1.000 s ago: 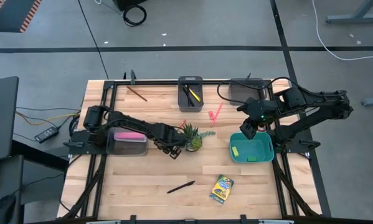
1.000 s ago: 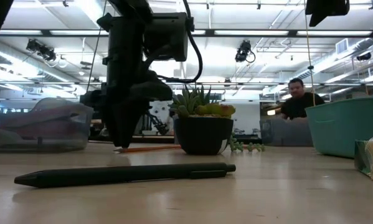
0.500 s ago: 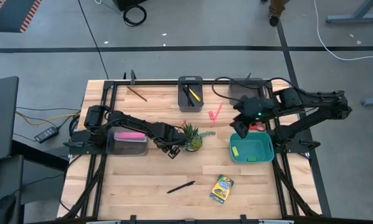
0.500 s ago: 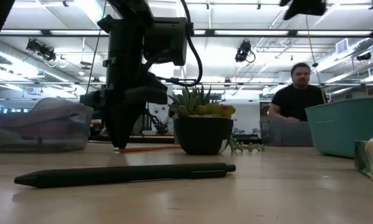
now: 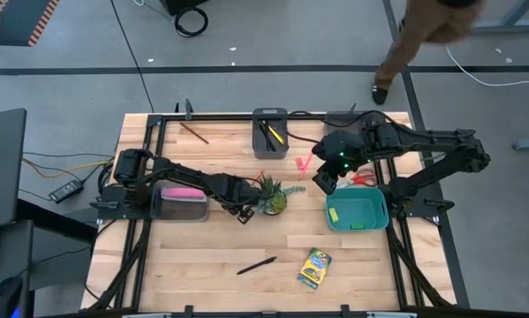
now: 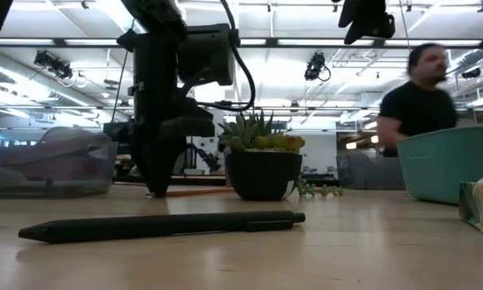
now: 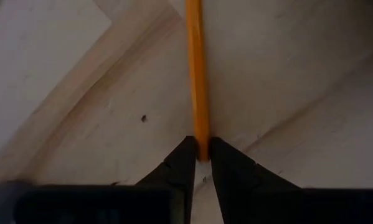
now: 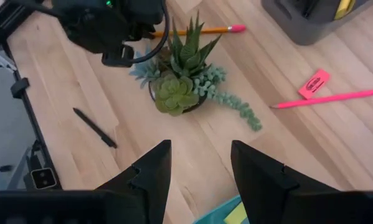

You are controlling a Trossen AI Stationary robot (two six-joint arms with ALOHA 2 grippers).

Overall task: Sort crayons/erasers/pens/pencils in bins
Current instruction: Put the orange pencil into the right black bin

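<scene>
Left wrist view: left gripper (image 7: 200, 160) has jaws narrow, pinching the orange pencil (image 7: 197, 74) flat on the bench, mid-bench beside the plant (image 5: 270, 193). Step looks like the pick; next needs a firm squeeze, lift, carry to a bin. Right gripper (image 8: 200, 163) hovers w/ jaws wide, empty, nr back-right.

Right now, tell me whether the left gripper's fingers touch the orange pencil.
Touching. The left wrist view shows the left gripper with both fingers pressed against the orange pencil's end.
</scene>
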